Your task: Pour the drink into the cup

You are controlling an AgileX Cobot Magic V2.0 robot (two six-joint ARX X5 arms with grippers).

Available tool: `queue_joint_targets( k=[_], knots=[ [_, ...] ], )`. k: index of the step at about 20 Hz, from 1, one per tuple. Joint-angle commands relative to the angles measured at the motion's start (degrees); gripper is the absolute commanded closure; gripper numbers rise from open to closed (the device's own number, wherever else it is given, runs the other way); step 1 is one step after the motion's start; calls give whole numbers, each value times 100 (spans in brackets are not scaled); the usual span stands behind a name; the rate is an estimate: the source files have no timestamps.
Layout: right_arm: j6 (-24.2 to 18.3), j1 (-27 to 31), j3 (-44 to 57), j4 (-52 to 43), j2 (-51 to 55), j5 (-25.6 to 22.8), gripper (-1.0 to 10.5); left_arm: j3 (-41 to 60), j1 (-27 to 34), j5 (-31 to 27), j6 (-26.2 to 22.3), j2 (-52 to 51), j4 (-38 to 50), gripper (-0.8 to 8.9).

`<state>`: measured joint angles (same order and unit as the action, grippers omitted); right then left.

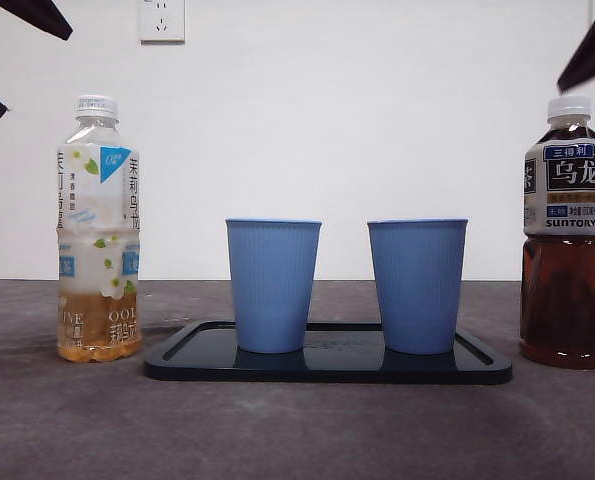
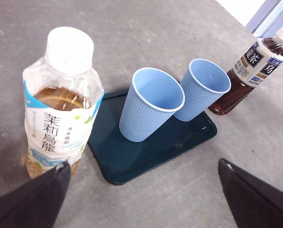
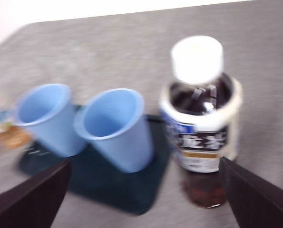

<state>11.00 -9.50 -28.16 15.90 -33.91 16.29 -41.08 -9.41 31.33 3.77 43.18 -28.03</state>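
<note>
Two empty blue cups (image 1: 272, 285) (image 1: 417, 285) stand side by side on a black tray (image 1: 327, 366). A capped jasmine tea bottle (image 1: 99, 230) with a little pale amber drink stands left of the tray. A capped dark oolong tea bottle (image 1: 567, 230) stands to the right. My left gripper (image 2: 142, 164) hangs open above and near the jasmine bottle (image 2: 60, 104), touching nothing. My right gripper (image 3: 145, 160) is open above the oolong bottle (image 3: 200, 123) and the cups (image 3: 117, 128), also holding nothing. In the front view both arms show only as black tips (image 1: 37, 15) (image 1: 592, 50) at the top corners.
The grey table (image 1: 297, 430) runs back to a white wall with a socket (image 1: 162, 20). Both bottles stand upright off the tray, one at each side.
</note>
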Motion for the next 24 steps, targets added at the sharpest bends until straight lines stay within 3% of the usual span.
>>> queue_joint_targets(
  k=[1, 6, 8, 24],
  knots=[
    [127, -260, 334, -837, -11, -461, 452, -92, -11, 22, 76, 39, 57, 315],
    [234, -584, 1458, -2782, -234, -1497, 452, -92, -11, 22, 144, 39, 59, 315],
    [256, -584, 1731, -3375, -437, -1641, 452, -92, -11, 22, 149, 39, 59, 315],
    [177, -372, 1980, -7027, -3727, -1690, 453, -92, -11, 22, 166, 39, 61, 315]
  ],
)
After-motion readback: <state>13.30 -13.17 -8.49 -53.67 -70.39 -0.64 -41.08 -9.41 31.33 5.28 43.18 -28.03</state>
